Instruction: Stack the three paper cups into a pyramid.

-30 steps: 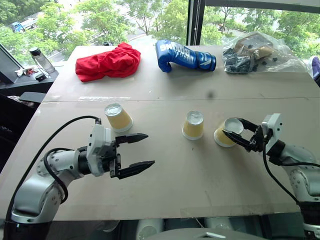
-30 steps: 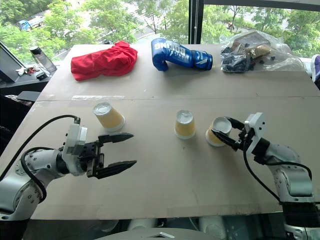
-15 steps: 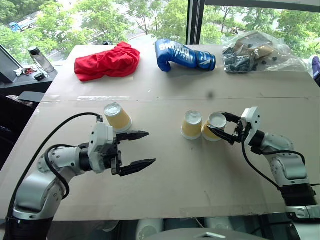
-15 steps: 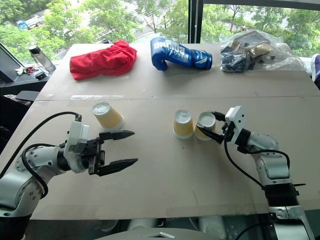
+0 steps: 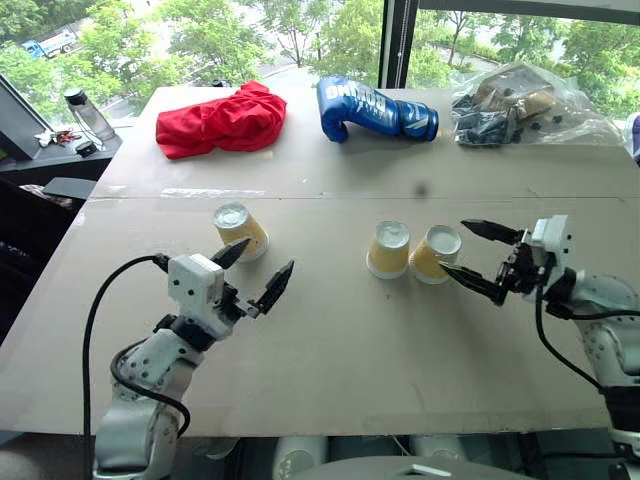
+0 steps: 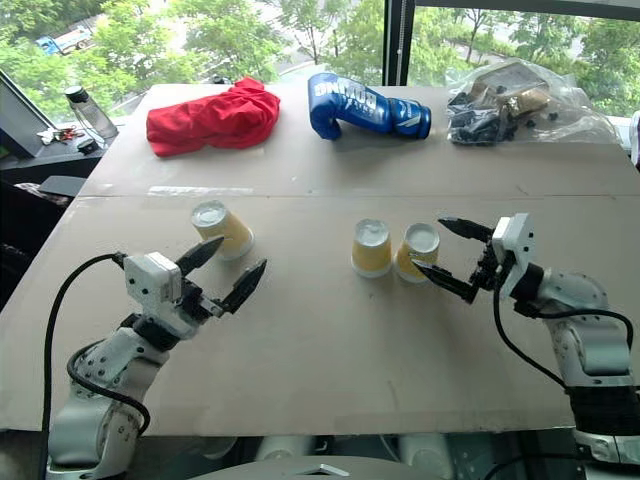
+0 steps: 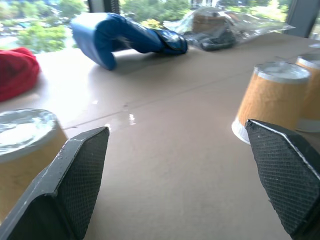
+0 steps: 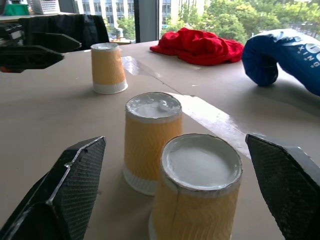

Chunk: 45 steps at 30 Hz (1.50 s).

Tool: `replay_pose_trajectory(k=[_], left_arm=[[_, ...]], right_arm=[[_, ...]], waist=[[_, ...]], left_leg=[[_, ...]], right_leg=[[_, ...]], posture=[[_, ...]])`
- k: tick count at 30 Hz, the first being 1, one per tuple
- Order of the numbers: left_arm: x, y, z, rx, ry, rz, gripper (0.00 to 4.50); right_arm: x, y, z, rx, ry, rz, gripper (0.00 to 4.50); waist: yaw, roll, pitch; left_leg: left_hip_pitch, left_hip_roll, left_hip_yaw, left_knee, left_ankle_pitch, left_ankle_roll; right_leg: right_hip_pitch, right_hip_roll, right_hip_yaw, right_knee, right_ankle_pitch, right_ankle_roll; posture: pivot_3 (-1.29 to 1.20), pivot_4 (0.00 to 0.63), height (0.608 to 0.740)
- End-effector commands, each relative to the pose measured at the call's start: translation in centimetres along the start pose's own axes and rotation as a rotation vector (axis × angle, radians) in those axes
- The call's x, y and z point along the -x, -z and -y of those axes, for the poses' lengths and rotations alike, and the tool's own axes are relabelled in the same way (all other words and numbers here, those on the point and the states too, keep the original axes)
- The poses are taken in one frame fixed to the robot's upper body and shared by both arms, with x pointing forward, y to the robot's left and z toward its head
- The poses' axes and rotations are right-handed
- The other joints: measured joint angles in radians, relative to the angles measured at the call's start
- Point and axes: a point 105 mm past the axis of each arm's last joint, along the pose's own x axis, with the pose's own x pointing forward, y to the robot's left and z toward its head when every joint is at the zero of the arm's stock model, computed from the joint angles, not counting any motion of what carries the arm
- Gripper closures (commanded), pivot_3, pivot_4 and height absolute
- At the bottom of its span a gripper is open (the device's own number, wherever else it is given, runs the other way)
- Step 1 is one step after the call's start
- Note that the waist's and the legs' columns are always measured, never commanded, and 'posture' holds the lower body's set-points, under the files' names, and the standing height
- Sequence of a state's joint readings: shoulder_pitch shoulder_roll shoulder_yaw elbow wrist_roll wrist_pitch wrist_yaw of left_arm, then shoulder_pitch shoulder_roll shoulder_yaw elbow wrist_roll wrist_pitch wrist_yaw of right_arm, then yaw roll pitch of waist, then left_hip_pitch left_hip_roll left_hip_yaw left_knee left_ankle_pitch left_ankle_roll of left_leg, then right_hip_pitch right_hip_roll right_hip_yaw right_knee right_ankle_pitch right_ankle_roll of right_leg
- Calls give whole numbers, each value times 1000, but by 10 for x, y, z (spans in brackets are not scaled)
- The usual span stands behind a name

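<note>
All three paper cups stand upside down on the table, white bases up. The left cup [image 5: 240, 230] stands alone. The middle cup [image 5: 388, 250] and the right cup [image 5: 435, 255] sit side by side, touching or nearly so. My left gripper [image 5: 256, 270] is open just in front of the left cup, with one finger [image 7: 75, 190] close beside it. My right gripper [image 5: 454, 246] is open just right of the right cup. Its fingers [image 8: 287, 185] flank that cup without touching it. No cup rests on another.
At the table's far side lie a red cloth [image 5: 218, 120], a blue boxing glove [image 5: 372, 110] and a clear bag of dark parts [image 5: 515, 105]. A bottle [image 5: 82, 115] stands on a side ledge at the left. A seam runs across the table [image 5: 330, 400].
My right gripper carried the right cup leftward up to the middle cup, let go and drew back a little. My left gripper turned from pointing right to pointing forward and right, past the left cup.
</note>
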<state>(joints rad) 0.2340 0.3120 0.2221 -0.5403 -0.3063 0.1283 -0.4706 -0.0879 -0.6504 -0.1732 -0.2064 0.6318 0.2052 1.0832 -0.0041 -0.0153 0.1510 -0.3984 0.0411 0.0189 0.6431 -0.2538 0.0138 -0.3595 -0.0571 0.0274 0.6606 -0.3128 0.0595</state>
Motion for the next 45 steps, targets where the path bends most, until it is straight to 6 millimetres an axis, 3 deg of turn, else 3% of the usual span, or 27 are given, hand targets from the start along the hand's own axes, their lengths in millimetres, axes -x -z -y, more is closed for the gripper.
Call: replay_pose_trajectory(k=[1, 5, 8, 21, 29, 34, 35, 38, 42, 45], left_arm=[[-1, -16, -9, -91, -127, 64, 0], [-12, -12, -30, -157, -245, 61, 0], [-17, -10, -41, -168, -286, 60, 0], [-44, 13, -69, -171, -316, 5, 0], [-56, 16, -71, -118, -246, 32, 0], [-58, 15, -73, -124, -235, 33, 2120], [-58, 15, -74, -127, -239, 31, 2192], [-63, 5, -78, -140, -234, 49, 2192], [-83, -24, -70, -146, -136, 125, 2192], [-115, -59, -37, -113, 118, 200, 2192]], right_arm=[[7, -26, -12, 28, -65, 57, 65], [18, -29, -45, -3, -189, 25, 65], [20, -31, -56, -29, -204, 38, 65], [16, -40, -51, 22, -86, 109, 65], [16, -43, -46, 28, -74, 110, 65], [14, -43, -43, 29, -71, 112, 0], [13, -43, -43, 29, -71, 113, 0], [13, -44, -42, 33, -61, 122, 0], [16, -46, -39, 34, -35, 133, 0], [18, -48, -35, 25, -1, 158, 0]], waist=[[-3, 0, 0], [1, 0, 0], [5, 0, -1], [4, -1, -1], [6, -1, -1], [9, -1, -1], [9, -1, -1], [11, -1, -1], [19, -1, -1], [23, -2, -1]], left_leg=[[0, 0, 0, 0, 0, 0], [1, -1, -3, 1, 0, 0], [1, -1, -3, 3, 0, 0], [1, -1, -3, 5, 0, 0], [1, -1, -3, 5, 0, 0], [0, -1, -3, 5, 0, 0], [0, -1, -3, 5, 0, 0], [0, -1, -3, 5, 0, 0], [0, -2, -4, 6, 0, 0], [-2, -2, -6, 8, 0, 0]], right_leg=[[0, 0, 0, 0, 0, 0], [1, 3, -1, 2, 0, 0], [2, 4, -2, 2, 0, 0], [3, 4, -3, 2, 0, 0], [2, 3, -3, 2, 0, 0], [2, 3, -4, 2, 0, 0], [2, 3, -4, 2, 0, 0], [2, 3, -4, 2, 0, 0], [3, 4, -5, 3, 0, 0], [3, 3, -7, 3, 0, 0]], posture=[[0, 150, 740], [0, 150, 740], [0, 150, 740], [0, 150, 740], [0, 150, 740], [0, 150, 740], [0, 150, 740], [0, 150, 740], [0, 150, 740], [0, 150, 740]])
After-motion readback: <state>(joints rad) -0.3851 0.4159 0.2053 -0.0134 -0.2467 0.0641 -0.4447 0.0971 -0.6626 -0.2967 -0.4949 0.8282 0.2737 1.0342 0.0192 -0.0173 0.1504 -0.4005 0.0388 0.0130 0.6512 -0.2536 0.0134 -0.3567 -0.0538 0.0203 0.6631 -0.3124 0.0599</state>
